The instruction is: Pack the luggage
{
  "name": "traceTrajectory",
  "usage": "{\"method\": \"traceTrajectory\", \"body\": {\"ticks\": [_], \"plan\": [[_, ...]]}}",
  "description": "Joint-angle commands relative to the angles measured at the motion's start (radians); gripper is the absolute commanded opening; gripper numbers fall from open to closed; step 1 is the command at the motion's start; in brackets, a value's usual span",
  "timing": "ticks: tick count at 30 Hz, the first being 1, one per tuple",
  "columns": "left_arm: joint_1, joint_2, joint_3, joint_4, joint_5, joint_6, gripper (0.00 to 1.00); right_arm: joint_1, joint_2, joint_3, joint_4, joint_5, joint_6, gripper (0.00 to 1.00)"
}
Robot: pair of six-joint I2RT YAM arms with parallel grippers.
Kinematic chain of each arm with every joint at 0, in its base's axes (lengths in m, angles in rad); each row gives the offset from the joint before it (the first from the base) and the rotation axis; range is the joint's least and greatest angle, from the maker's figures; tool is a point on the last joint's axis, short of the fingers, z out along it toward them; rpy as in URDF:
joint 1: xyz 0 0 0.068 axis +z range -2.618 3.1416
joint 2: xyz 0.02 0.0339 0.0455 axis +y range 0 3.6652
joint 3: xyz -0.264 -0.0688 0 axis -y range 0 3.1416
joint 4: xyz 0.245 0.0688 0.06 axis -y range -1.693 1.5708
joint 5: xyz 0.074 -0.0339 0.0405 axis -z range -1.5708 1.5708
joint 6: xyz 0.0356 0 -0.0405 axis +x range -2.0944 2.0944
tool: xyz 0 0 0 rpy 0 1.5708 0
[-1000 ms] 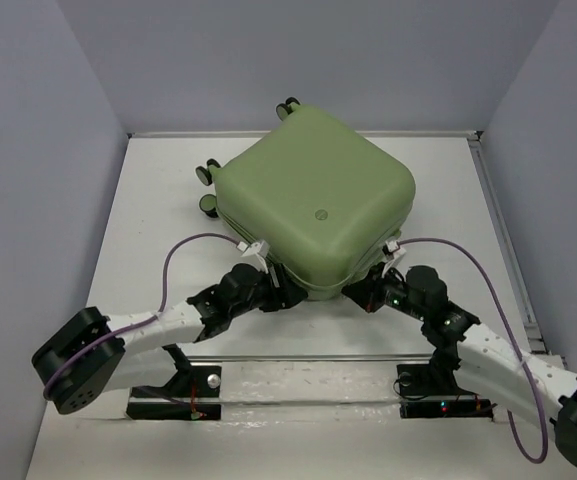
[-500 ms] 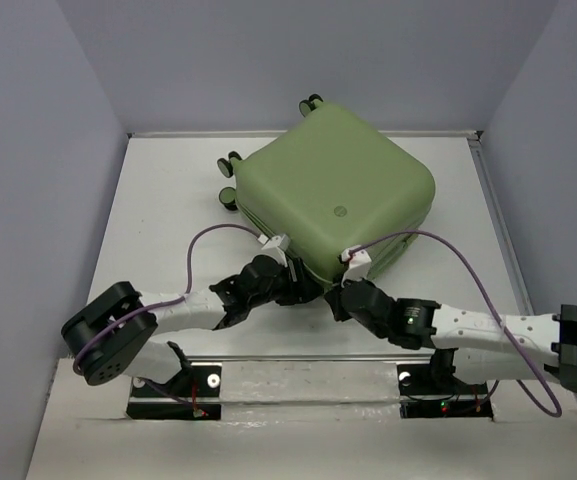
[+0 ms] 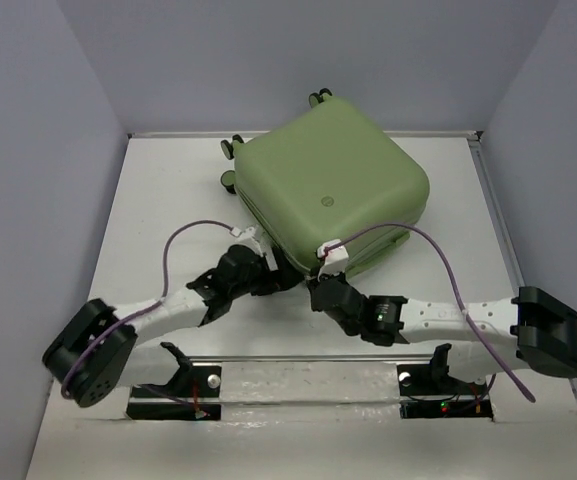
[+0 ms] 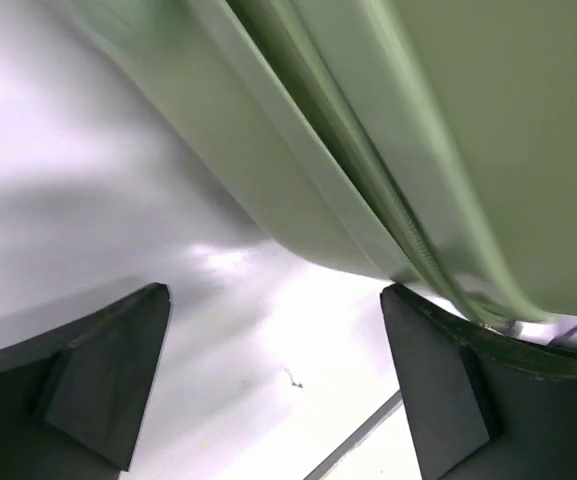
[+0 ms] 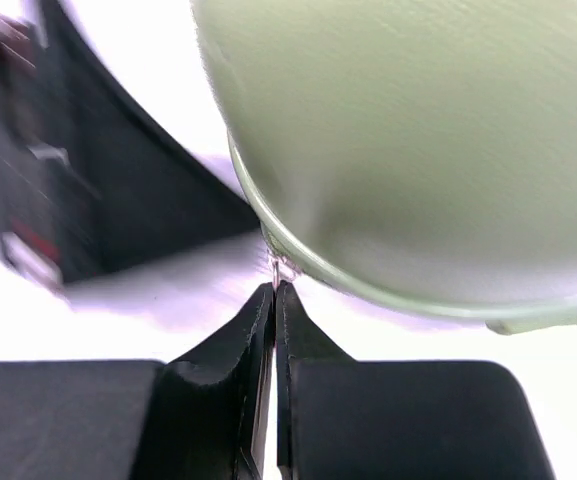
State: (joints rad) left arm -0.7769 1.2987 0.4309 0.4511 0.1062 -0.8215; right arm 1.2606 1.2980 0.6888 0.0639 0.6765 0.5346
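The luggage (image 3: 328, 195) is a pale olive-green hard-shell suitcase lying shut and flat at the back middle of the white table, its wheels (image 3: 230, 147) pointing to the back left. My left gripper (image 3: 280, 284) stands open at its near left edge; in the left wrist view the fingers (image 4: 118, 370) frame bare table, with the luggage (image 4: 448, 120) and its zipper seam just above. My right gripper (image 3: 314, 290) sits at the near corner. In the right wrist view it (image 5: 275, 287) is shut on a thin metal zipper pull (image 5: 276, 268) under the shell (image 5: 418, 150).
Grey walls close in the table on the left, back and right. A raised rim (image 3: 493, 200) runs along the table's right side. The arms' base plate (image 3: 308, 385) lies at the near edge. Purple cables (image 3: 438, 250) loop over both arms.
The luggage has slid and turned toward the back wall. My left gripper's jaws have opened wide. My right arm has swung left along the near edge, still shut.
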Motion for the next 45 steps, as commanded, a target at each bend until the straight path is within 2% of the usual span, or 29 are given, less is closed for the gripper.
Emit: {"method": "traceTrajectory", "body": {"ticks": [1, 2, 3, 5, 9, 10, 15, 21, 28, 33, 40, 42, 45], "plan": [[0.232, -0.28, 0.017, 0.031, 0.018, 0.042, 0.99, 0.056, -0.112, -0.066, 0.203, -0.103, 0.083, 0.07], [0.269, -0.342, 0.052, -0.047, 0.03, 0.07, 0.99, 0.056, -0.127, -0.08, 0.189, -0.121, 0.09, 0.07], [0.401, -0.38, 0.136, -0.143, 0.086, 0.102, 0.99, 0.056, -0.172, -0.118, 0.165, -0.15, 0.105, 0.07], [0.465, -0.369, 0.189, -0.164, 0.114, 0.104, 0.99, 0.056, -0.187, -0.127, 0.143, -0.167, 0.114, 0.07], [0.574, -0.222, 0.328, -0.169, 0.202, 0.094, 0.99, 0.056, -0.229, -0.147, 0.087, -0.213, 0.125, 0.07], [0.585, -0.138, 0.388, -0.172, 0.207, 0.094, 0.99, 0.056, -0.235, -0.152, 0.077, -0.236, 0.126, 0.07], [0.617, 0.078, 0.561, -0.146, 0.213, 0.05, 0.99, 0.056, -0.264, -0.161, 0.022, -0.275, 0.136, 0.07], [0.627, 0.302, 0.819, -0.265, 0.188, 0.094, 0.99, 0.056, -0.27, -0.166, 0.02, -0.287, 0.134, 0.07], [0.631, 0.474, 0.979, -0.275, 0.213, 0.062, 0.99, 0.056, -0.266, -0.169, 0.024, -0.298, 0.143, 0.07], [0.63, 0.534, 0.991, -0.22, 0.251, 0.019, 0.99, 0.056, -0.264, -0.176, 0.024, -0.296, 0.153, 0.07], [0.63, 0.541, 0.971, -0.135, 0.274, -0.044, 0.97, 0.065, -0.247, -0.16, 0.024, -0.296, 0.15, 0.07], [0.63, 0.544, 0.974, -0.117, 0.28, -0.053, 0.91, 0.065, -0.243, -0.155, 0.024, -0.296, 0.148, 0.07], [0.63, 0.548, 0.974, -0.088, 0.285, -0.059, 0.65, 0.065, -0.238, -0.146, 0.025, -0.292, 0.143, 0.07]]}}
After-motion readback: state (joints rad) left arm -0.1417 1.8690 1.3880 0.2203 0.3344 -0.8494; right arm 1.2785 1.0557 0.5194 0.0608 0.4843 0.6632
